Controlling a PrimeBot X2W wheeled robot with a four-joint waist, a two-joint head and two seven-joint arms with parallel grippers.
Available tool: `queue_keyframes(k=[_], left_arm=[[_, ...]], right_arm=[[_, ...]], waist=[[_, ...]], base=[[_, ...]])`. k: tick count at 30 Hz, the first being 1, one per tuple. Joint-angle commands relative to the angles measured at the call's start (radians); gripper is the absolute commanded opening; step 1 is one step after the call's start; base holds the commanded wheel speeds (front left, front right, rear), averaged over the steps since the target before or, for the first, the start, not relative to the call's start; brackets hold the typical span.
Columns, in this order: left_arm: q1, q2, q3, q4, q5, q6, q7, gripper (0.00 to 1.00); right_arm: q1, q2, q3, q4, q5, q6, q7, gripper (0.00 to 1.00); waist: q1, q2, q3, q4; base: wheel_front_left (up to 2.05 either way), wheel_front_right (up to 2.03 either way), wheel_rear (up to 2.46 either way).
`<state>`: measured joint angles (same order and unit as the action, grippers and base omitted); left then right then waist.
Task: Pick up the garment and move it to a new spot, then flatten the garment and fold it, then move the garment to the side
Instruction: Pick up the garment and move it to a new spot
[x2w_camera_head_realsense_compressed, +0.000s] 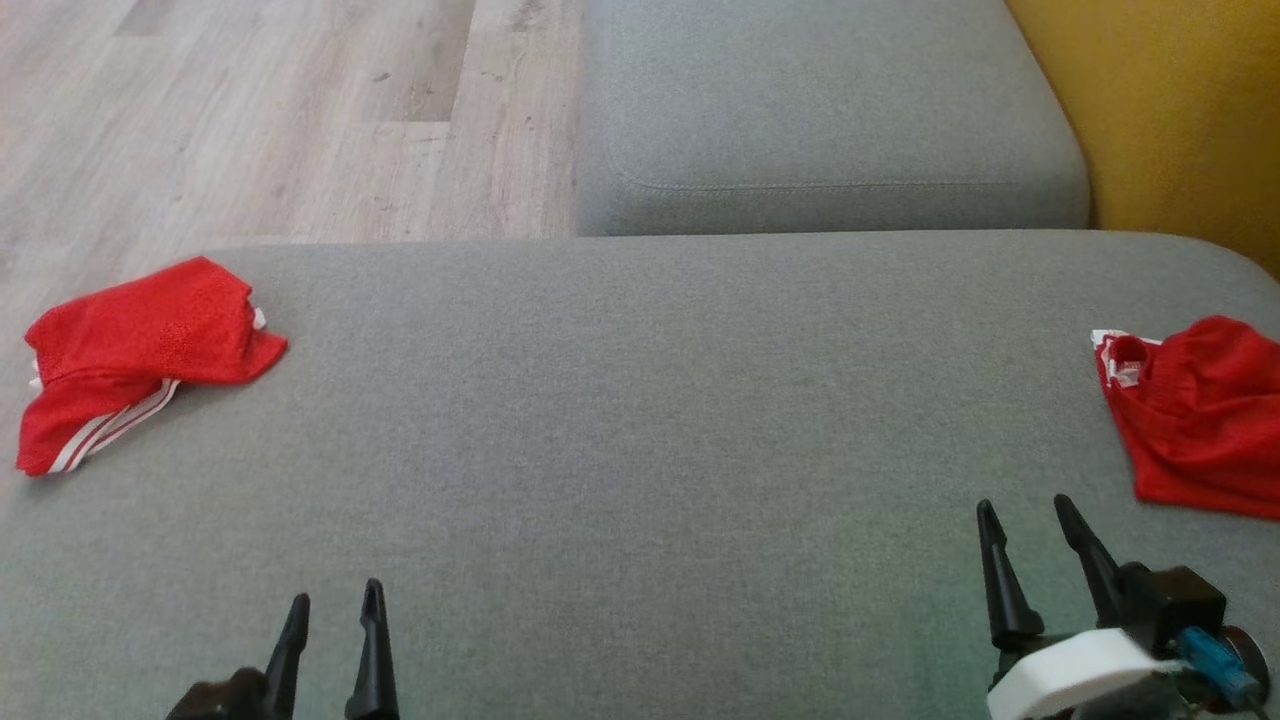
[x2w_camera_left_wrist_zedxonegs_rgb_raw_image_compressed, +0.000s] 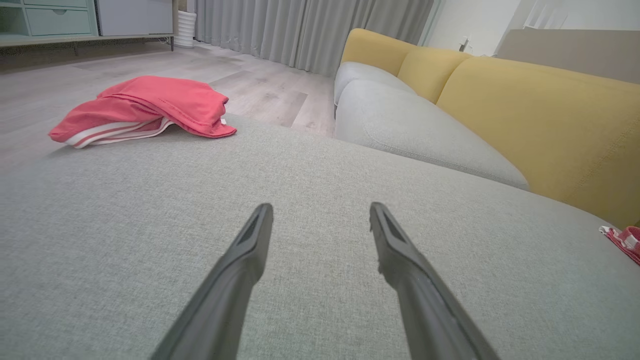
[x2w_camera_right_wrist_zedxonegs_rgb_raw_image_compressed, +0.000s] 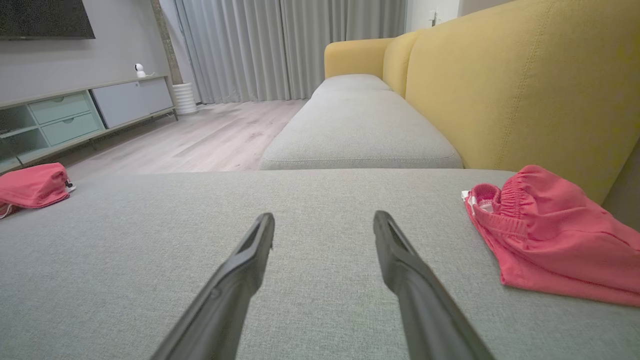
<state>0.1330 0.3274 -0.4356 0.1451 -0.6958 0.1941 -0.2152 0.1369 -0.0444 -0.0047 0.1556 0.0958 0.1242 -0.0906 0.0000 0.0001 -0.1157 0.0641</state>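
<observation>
A broad grey woven cushion (x2w_camera_head_realsense_compressed: 640, 420) stretches ahead, its open middle likely serving as the folding surface. A folded garment (x2w_camera_head_realsense_compressed: 140, 350), red mesh with white stripes, sits at the left edge, apparently set aside. A rumpled garment (x2w_camera_head_realsense_compressed: 1200, 420), elastic-waisted, waits far right, near the right gripper (x2w_camera_head_realsense_compressed: 1025, 503). That and the left gripper (x2w_camera_head_realsense_compressed: 337, 595) hover, fingers spread, holding nothing.

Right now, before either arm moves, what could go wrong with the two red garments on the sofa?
1. The striped red garment lies at the left edge of the grey cushion; a clumsy grasp might push it onto the floor.
2. The other red garment is bunched beside the yellow backrest, so the open right gripper may pinch several layers at once.
</observation>
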Motion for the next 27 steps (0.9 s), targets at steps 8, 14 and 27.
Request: queue_keyframes(k=[8,14,27], left_arm=[[-0.058,0.02,0.021,-0.036,0.006,0.002,0.002,1.0],[-0.072,0.036,0.027,-0.044,0.014,0.008,0.008,1.0],[-0.043,0.058,0.09,-0.105,0.007,0.05,-0.015,1.0]], right_arm=[[-0.017,-0.006,0.017,-0.035,0.019,0.007,-0.005,1.0],[-0.022,-0.006,0.026,-0.032,0.041,0.007,-0.019,1.0],[-0.114,-0.006,0.127,0.01,0.07,0.007,-0.04,1.0]], waist=[[0.0,-0.0001,0.005,0.084],[0.0,-0.0001,0.008,0.202],[0.0,-0.0001,0.061,0.413]], base=[[0.0,0.0,0.0],[0.0,0.0,0.0],[0.0,0.0,0.0]])
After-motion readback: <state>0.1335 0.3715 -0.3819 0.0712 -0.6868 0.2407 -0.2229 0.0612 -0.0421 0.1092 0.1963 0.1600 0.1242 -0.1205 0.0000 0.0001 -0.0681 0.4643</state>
